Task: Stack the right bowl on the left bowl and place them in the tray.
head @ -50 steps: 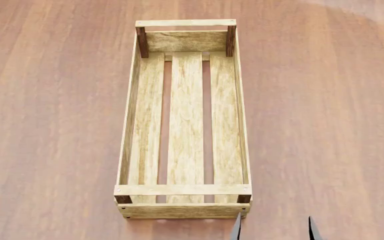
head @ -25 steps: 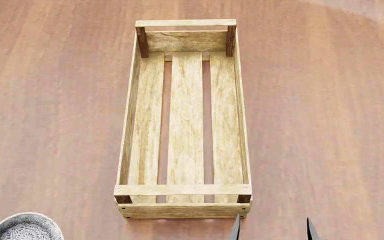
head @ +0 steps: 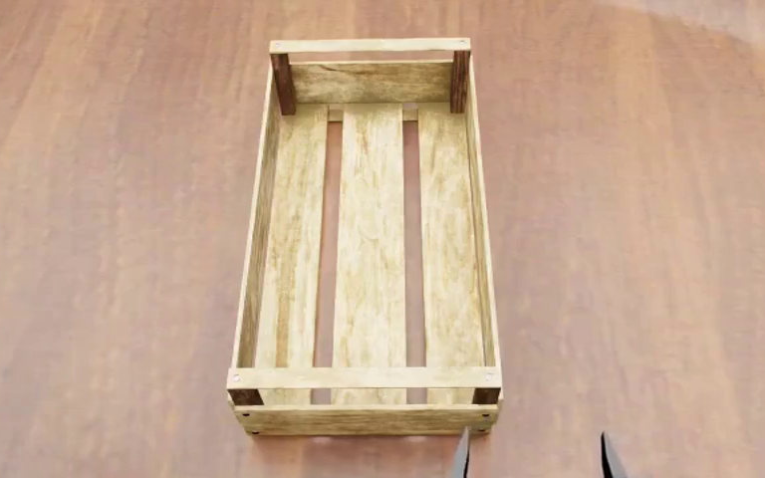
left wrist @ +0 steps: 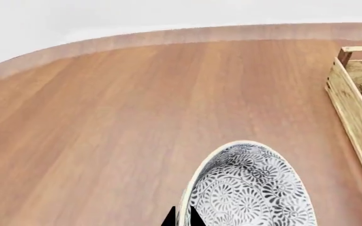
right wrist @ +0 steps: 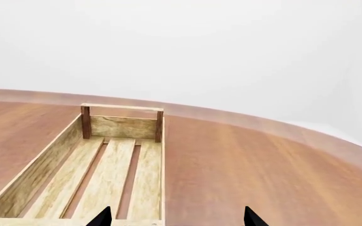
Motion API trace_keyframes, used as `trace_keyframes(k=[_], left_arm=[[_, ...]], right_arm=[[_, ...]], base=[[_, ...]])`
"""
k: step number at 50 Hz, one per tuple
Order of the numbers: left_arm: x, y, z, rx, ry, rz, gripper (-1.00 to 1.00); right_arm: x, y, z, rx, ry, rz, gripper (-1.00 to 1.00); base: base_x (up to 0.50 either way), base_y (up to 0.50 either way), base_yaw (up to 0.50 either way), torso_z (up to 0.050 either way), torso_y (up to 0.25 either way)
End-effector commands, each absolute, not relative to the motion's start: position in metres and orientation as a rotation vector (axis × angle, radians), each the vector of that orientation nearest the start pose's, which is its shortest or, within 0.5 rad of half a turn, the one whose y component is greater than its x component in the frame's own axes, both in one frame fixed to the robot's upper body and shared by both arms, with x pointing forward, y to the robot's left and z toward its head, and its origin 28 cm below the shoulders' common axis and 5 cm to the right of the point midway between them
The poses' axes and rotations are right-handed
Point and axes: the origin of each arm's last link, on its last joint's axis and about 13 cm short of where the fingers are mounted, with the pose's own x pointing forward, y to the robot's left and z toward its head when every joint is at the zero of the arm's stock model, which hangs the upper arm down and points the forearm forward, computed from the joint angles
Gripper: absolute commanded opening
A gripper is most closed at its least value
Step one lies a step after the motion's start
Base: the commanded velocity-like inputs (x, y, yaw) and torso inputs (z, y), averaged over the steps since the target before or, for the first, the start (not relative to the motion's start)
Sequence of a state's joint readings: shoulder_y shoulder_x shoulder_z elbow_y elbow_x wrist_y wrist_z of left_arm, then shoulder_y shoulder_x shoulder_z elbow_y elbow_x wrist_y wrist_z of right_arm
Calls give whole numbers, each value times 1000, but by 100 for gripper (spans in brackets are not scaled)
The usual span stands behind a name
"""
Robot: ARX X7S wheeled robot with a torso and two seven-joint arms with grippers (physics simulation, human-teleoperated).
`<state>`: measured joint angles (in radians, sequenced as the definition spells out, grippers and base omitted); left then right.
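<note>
The tray point(head: 370, 239) is a long light-wood crate with dark corner posts, lying lengthwise in the middle of the head view with nothing in it. A white bowl with a grey floral pattern point(left wrist: 250, 188) shows only in the left wrist view. My left gripper point(left wrist: 182, 217) is shut on its rim, one finger inside and one outside. The tray's side rail point(left wrist: 357, 108) is beside the bowl. I see no second bowl. My right gripper point(head: 533, 456) is open and empty, just in front of the tray's near right corner; it also shows in the right wrist view point(right wrist: 176, 217).
The brown wooden table point(head: 104, 219) spreads around the tray on all sides. Its curved far edge point(left wrist: 168, 35) shows in the left wrist view against a white background. The right wrist view looks along the tray point(right wrist: 105, 169) toward its far end.
The patterned bowl showed at the head view's bottom left half a second ago and is now out of that view. My right fingertips have shifted slightly left.
</note>
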<state>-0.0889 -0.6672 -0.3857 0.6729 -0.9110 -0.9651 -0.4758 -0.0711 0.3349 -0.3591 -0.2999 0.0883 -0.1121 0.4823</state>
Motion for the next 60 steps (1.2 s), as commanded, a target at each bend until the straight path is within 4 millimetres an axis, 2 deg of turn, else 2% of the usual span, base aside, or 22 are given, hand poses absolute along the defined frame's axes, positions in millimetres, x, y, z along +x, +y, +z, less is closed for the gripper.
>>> trace_keyframes(k=[1,3,15,21,29,43,49,60], left_arm=[[144,352,201,-18,5,417,-100],[138,357,206,-30,-12,451,-100],[106,380,206,-156,-24,626,-100],[102,386,205,-181,-29,654,-100],[107,389,206,-236,-26,652,-100],[133,384,205,-374,30,577,-100],[134,387,202,-400,34,591,-100],[141,386,186,-429,92,583,-100]], right_arm=[[184,-86,57,-84,-295,-27,100],[183,-85,56,-83,-295,-21,100],[183,-85,54,-72,-288,-1,100],[183,-85,53,-71,-284,1,100],[182,-84,52,-73,-282,2,100],[181,-84,52,-77,-280,0,100],[181,-84,52,-82,-282,3,100],[181,-83,54,-91,-283,4,100]], base=[[0,0,0,0,0],[0,0,0,0,0],[0,0,0,0,0],[0,0,0,0,0],[0,0,0,0,0],[0,0,0,0,0],[0,0,0,0,0],[0,0,0,0,0]])
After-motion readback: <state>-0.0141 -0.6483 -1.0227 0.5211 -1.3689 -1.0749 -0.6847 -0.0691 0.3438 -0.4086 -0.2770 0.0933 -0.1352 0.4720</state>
